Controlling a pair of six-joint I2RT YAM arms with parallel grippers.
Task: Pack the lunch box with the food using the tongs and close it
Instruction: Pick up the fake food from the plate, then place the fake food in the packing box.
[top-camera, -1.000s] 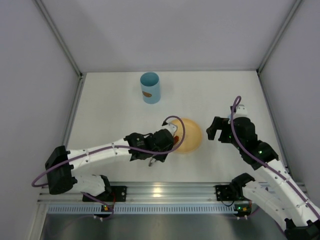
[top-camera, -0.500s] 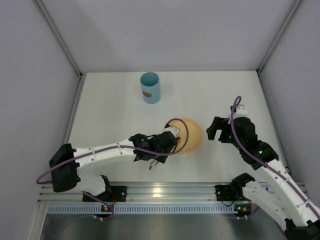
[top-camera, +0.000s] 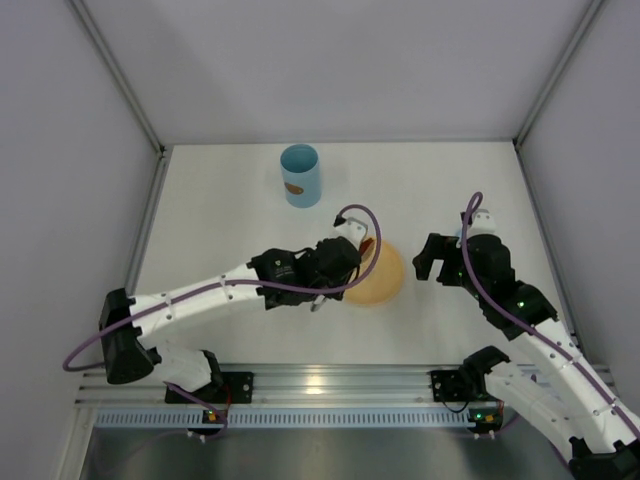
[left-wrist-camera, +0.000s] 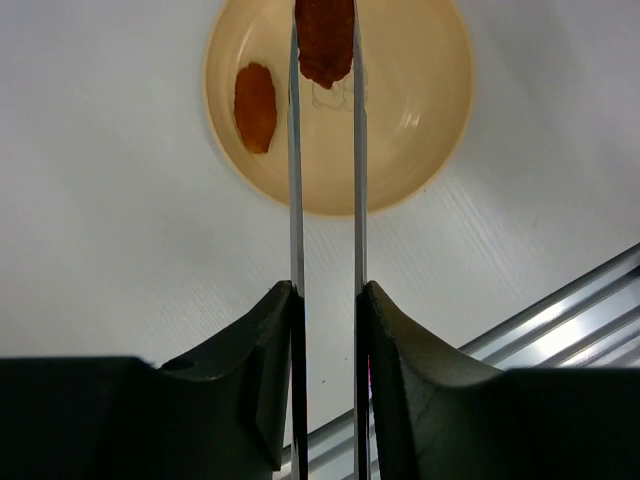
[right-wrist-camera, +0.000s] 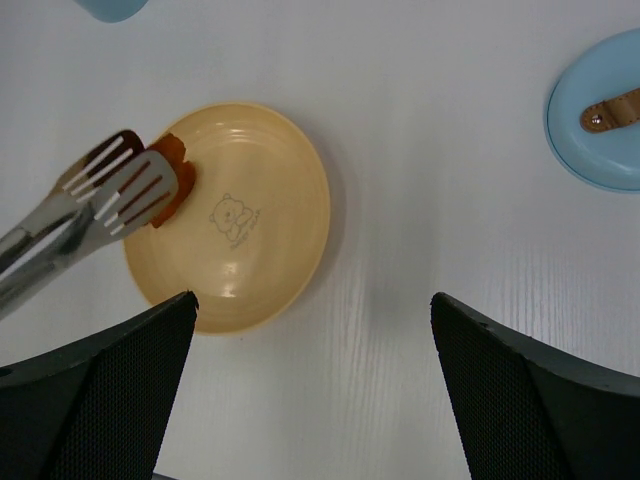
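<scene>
Lunch box: light blue tub, stood upright and open at the far side of the white table, well apart from the plate.
Left end effector: clenched on the tongs, one finger pressed on each arm.
Right end effector: released, jaws wide, nothing between them, just beside the plate.
Plate: yellow-orange, round, with a small bear drawing in its middle.
Lid: light blue with a brown strap, lay flat on the table, apart from the plate.
Tongs: silvery, slotted tips closed on one piece of food at the plate's rim.
Held food: reddish-brown piece, pinched between the tips.
Other food: reddish-brown oval, lay on the plate.
</scene>
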